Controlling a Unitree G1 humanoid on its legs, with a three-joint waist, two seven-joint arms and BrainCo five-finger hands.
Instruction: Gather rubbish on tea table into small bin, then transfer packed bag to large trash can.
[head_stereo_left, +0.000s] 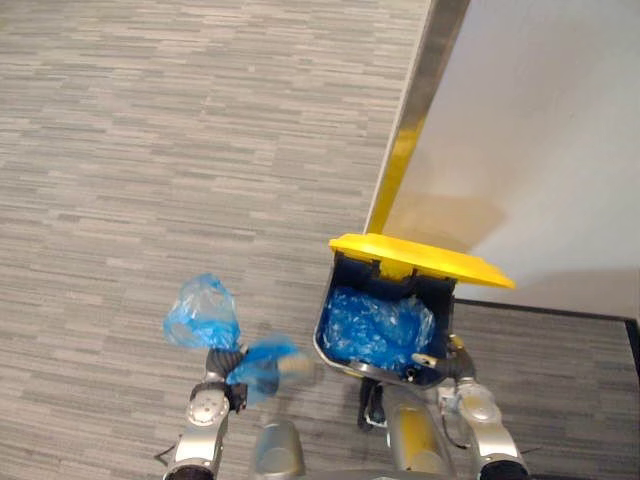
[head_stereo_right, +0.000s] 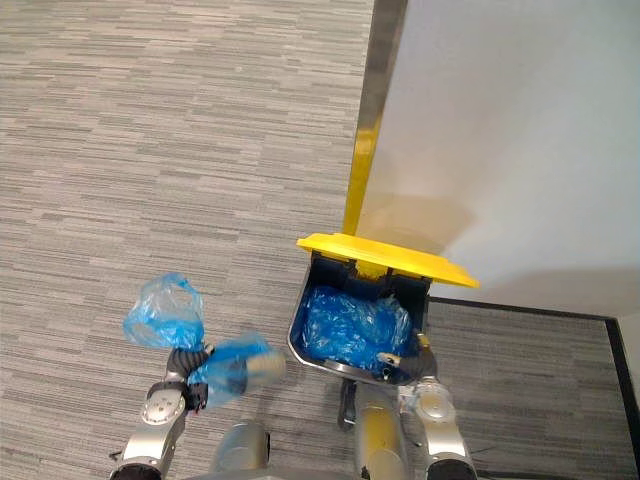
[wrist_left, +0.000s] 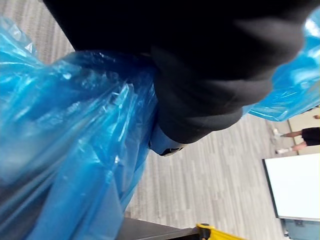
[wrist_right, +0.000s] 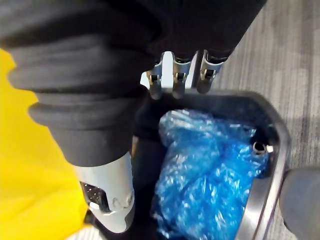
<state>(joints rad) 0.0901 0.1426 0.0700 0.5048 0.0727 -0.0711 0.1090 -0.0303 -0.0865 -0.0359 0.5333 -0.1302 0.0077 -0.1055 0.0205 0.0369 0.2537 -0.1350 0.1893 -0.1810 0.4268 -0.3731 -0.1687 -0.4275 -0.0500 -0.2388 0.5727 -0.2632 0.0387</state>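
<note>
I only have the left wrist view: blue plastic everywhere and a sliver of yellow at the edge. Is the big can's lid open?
Observer: Yes, the yellow lid stands raised over the large trash can.
Operator: Is the bag above the opening?
Observer: No. The blue bag, gripped in the left hand, hangs over the carpet to the can's left.
Operator: Where is the right hand?
Observer: The right hand is at the can's near rim, on its right side.
</note>
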